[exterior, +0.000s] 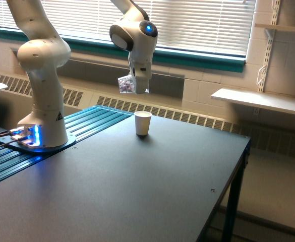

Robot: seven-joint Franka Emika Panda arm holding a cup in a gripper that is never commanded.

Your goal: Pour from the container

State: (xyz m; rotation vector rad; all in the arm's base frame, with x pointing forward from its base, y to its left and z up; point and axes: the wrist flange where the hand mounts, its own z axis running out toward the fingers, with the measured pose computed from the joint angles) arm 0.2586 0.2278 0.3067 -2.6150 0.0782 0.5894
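Gripper [137,83] position: suspended above the dark table [152,191], closed around the clear plastic cup [127,84], which it grips at the cup's side toward the exterior view's right. The fingers themselves are small and partly hidden by the white hand housing, so the exact contact points cannot be made out; the cup appears clamped between them. The clear plastic cup hangs in the air, tilted, with its body extending toward the exterior view's left of the hand. Small reddish and pale pieces show through its wall.

White paper cup [142,123]: upright on the table, below the gripper and slightly toward the exterior view's right of the held cup, well apart from it vertically.

Arm base [39,136]: mounted at the exterior view's left on a ribbed blue-lit plate, with a blue light glowing at its foot. A blue indicator also glows on the wrist joint above the hand.

Background: window blinds, a wall radiator, and a white shelf [260,101] at the exterior view's right.
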